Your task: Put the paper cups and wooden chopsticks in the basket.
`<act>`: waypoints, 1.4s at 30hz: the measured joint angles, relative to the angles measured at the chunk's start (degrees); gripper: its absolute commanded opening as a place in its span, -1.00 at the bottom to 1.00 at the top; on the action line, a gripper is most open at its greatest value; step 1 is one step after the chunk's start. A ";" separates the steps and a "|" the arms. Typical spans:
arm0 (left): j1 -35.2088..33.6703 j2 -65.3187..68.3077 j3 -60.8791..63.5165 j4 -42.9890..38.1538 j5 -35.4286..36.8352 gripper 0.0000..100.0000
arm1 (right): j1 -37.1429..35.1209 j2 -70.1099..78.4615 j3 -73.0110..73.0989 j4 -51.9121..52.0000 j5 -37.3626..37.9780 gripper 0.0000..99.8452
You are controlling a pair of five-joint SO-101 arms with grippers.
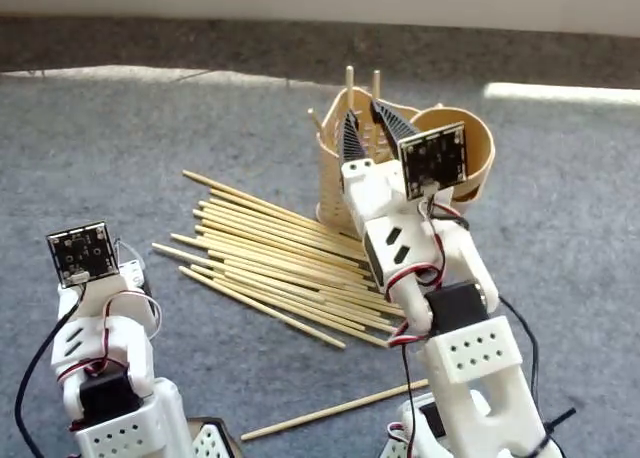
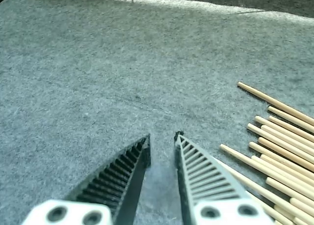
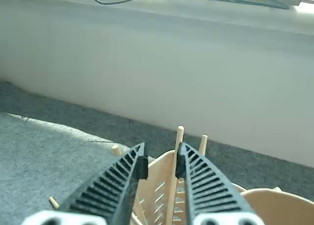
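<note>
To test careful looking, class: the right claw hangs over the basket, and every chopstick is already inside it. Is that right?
Not every chopstick. The right claw does hang over the basket, but just a few sticks stand in it; the pile of chopsticks lies on the carpet beside it, as the high view shows.

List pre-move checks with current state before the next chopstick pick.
1. Right gripper open and empty: ok, it is above the basket.
2. Left gripper open and empty: ok, it is over bare carpet.
3. Basket upright: ok, with standing chopsticks in it.
4. All chopsticks in the basket: not ok, a pile and a stray chopstick lie on the carpet.
5. Left gripper centred on the pile: not ok, the pile lies beside it.
</note>
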 measured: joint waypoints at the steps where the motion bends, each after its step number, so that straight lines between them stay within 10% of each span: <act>1: 0.00 0.00 0.00 0.00 0.00 -0.80 | 0.00 -1.05 -0.26 1.93 0.00 -0.79; 10: 0.00 0.00 0.00 0.00 0.00 -0.80 | -2.11 -10.55 -0.35 15.38 0.00 -0.79; 23: 0.00 0.00 0.00 0.00 0.00 -0.80 | -23.47 -12.75 0.88 45.10 8.00 -0.79; 42: 0.00 0.00 0.00 0.00 0.00 -0.80 | -50.64 -12.92 14.15 51.69 8.00 -0.78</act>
